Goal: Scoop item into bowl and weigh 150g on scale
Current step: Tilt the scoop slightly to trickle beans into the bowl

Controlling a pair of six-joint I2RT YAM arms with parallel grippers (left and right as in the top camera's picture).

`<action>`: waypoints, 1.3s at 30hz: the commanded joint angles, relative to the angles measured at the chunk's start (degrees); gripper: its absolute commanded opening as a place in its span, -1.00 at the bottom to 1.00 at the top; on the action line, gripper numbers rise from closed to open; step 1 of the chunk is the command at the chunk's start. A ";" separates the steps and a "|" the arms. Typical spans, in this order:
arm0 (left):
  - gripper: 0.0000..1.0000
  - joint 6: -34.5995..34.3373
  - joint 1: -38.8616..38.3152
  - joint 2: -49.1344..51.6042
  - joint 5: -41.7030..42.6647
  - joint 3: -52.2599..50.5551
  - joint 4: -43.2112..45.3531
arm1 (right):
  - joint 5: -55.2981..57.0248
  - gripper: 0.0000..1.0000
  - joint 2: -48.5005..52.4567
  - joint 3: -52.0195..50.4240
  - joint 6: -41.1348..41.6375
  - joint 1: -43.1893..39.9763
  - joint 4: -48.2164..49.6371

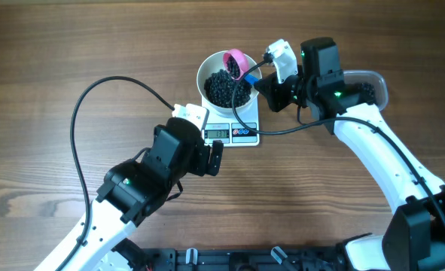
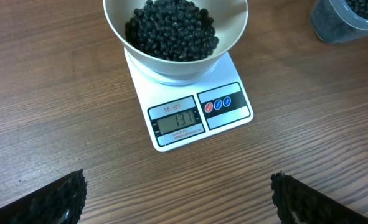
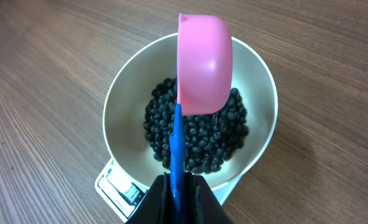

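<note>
Toward the far edge of the tabletop, the scale [image 2: 190, 118] carries the bowl [image 3: 124, 118], with the black beans [image 2: 171, 28] heaped inside. Display reads 131. Right gripper [image 3: 179, 186] is clamped on the blue handle of a pink scoop [image 3: 203, 68], over the beans. Left gripper [image 2: 179, 196] stands spread wide, empty, near the scale's front.

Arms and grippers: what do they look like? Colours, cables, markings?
The left arm and right arm have white link shells and black joint housings, each with a green light. Black cables loop off both. A white camera module tops each wrist. The left gripper has black, ridged fingers; the right gripper is black too.
</note>
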 commanded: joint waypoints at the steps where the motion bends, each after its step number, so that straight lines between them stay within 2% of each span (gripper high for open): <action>1: 1.00 0.90 0.22 -0.07 0.26 0.11 0.17 | 2.05 -0.91 0.48 0.59 -1.55 0.35 0.24; 4: 1.00 0.90 0.22 -0.07 0.26 0.11 0.17 | 4.00 -0.92 0.48 0.59 -3.54 0.35 0.17; 39: 1.00 0.90 0.22 -0.07 0.26 0.11 0.17 | 2.45 -0.91 0.48 0.59 -2.86 0.42 1.44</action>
